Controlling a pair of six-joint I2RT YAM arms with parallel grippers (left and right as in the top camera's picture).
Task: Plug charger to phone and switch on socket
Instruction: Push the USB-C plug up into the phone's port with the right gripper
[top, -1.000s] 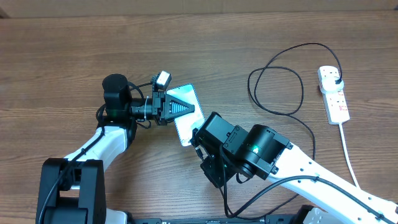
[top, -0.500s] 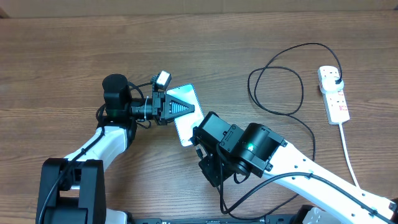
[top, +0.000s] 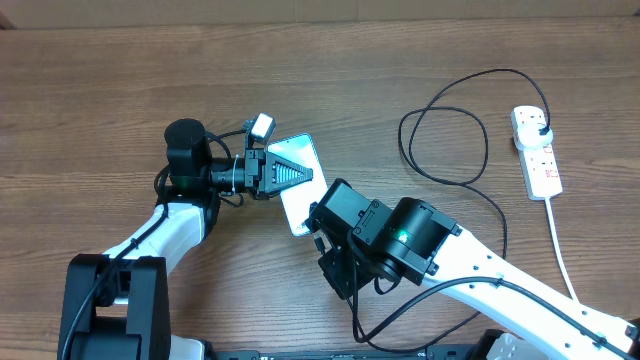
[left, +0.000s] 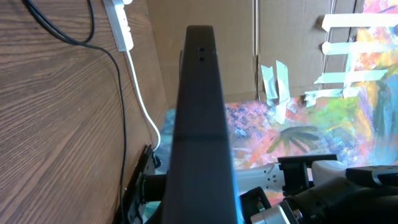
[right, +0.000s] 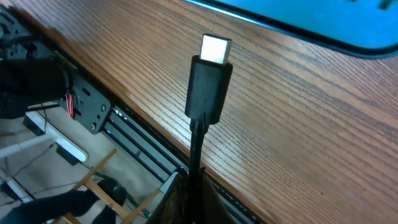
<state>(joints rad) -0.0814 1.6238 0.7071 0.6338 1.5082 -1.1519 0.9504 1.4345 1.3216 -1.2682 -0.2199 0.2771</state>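
The phone (top: 296, 185), light-blue screen up, is held by my left gripper (top: 290, 172), shut on its edge. The left wrist view shows the phone's dark edge (left: 198, 118) end-on. My right gripper (top: 322, 225), under its arm in the overhead view, is shut on the charger cable just behind its connector (right: 210, 84). The metal tip points at the phone's edge (right: 348, 28) a short way off. The black cable (top: 445, 130) loops across the table to a plug (top: 541, 131) seated in the white socket strip (top: 538, 155).
The socket's white cord (top: 562, 245) runs down the right side toward the table front. The right arm's body (top: 400, 245) covers the table just below the phone. The table top lies under the connector.
The right arm has shifted slightly left toward the phone. The left gripper and the phone stay put.
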